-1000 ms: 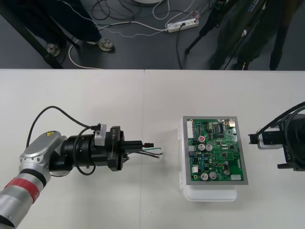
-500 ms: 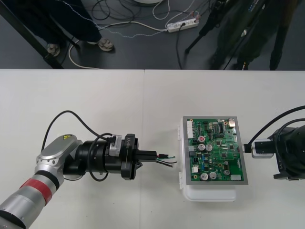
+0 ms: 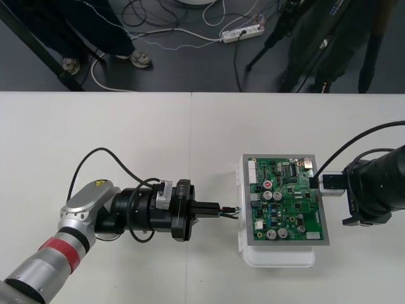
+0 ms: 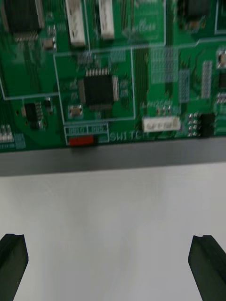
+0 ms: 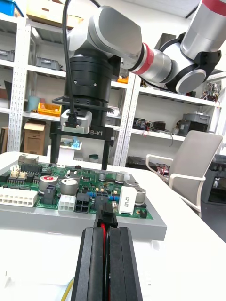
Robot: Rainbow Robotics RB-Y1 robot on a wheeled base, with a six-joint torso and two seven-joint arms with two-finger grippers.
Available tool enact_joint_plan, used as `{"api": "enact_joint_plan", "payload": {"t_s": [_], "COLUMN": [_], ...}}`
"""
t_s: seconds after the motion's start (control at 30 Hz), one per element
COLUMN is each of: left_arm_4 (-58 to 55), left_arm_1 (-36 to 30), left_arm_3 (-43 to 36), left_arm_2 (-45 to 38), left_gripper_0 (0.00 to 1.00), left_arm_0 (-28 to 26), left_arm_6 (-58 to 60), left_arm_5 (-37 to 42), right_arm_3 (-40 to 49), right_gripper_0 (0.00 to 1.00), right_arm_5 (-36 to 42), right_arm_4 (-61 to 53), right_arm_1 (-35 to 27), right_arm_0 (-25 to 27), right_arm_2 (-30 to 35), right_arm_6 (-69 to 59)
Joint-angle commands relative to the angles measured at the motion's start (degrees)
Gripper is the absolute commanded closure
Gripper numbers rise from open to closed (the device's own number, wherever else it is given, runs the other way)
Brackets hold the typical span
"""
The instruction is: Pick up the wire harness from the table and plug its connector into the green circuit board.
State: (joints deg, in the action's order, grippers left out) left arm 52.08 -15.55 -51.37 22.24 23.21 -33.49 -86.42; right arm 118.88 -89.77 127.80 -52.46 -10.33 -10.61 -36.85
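The green circuit board (image 3: 285, 199) sits on its white base (image 3: 278, 258) at centre right. My left gripper (image 3: 216, 209) lies level just left of the board, shut on the wire harness (image 3: 231, 212), whose wire ends nearly touch the board's left edge. In the left wrist view the black fingers (image 5: 94, 263) pinch the small black plug (image 5: 107, 219) and a red wire, pointing at the board (image 5: 89, 188). My right gripper (image 3: 316, 184) hovers at the board's right edge; its fingers (image 4: 13, 263) stand far apart, open, above bare table beside the board (image 4: 103, 70). The same right gripper (image 5: 82, 141) shows beyond the board.
Bare table lies around the board on every side, widest at the far left. A dark floor strip with cables and a power strip (image 3: 242, 33) runs beyond the table's far edge.
My left gripper has carried the harness rightward until its wires reach the board's left edge. The right gripper has moved left to the board's right edge.
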Motion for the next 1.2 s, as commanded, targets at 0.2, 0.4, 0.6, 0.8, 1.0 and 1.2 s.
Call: {"api": "enact_joint_plan", "payload": {"t_s": [0.2,0.4,0.6,0.8,1.0,1.2], "left_arm_4": [-0.7,-0.8,-3.4,-4.0,-4.1,-4.4], "left_arm_1": [1.9,2.4,2.5,2.9,3.0,3.7], "left_arm_3": [-0.3,-0.3,-0.3,-0.3,-0.3,-0.3], "left_arm_2": [1.0,1.3,3.8,5.0,5.2,5.3], "left_gripper_0": [1.00,1.00,1.00,1.00,1.00,1.00], "left_arm_0": [2.1,2.0,2.1,2.4,2.4,2.4], "left_arm_6": [-1.9,-1.7,-1.7,-1.7,-1.6,-1.7], "left_arm_5": [3.9,5.4,7.9,8.9,9.5,10.6], "right_arm_3": [0.0,0.0,0.0,0.0,0.0,0.0], "right_gripper_0": [0.00,0.00,0.00,0.00,0.00,0.00], "right_arm_5": [1.2,1.6,1.7,1.7,1.7,1.7], "right_arm_4": [0.5,1.6,1.9,4.2,5.1,5.4], "right_arm_1": [0.9,0.9,1.2,2.4,2.7,3.2], "right_arm_0": [-4.5,-5.1,-5.0,-4.9,-4.8,-4.4], "right_arm_2": [-4.2,-5.5,-6.1,-6.2,-6.2,-5.9], "right_arm_6": [4.2,5.7,6.9,7.1,6.6,6.7]}}
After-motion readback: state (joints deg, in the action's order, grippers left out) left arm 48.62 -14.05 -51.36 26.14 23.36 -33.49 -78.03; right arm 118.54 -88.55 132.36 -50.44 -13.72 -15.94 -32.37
